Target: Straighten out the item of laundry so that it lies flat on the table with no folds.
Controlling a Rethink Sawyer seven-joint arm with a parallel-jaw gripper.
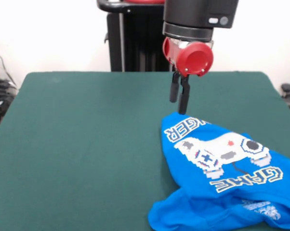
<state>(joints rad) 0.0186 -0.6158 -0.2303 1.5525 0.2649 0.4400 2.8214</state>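
T-shirt [222, 178] still rumpled — I'm between grasps.

It lies bunched on the worktop [82, 144] toward the right and near edge, its lower hem folded under and part of it running out of view. My gripper [180, 98] hangs just above the shirt's far edge, jaws open and holding nothing. Next, I judge, I need to pinch that far edge and draw it outward — gently, or the folds simply shift.

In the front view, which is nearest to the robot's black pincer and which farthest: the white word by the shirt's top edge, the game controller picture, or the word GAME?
From the gripper:
1. White lettering by the T-shirt's upper edge, just below the fingertips.
2. Controller graphic, mid-shirt, lower right.
3. GAME lettering, farther toward the lower right.
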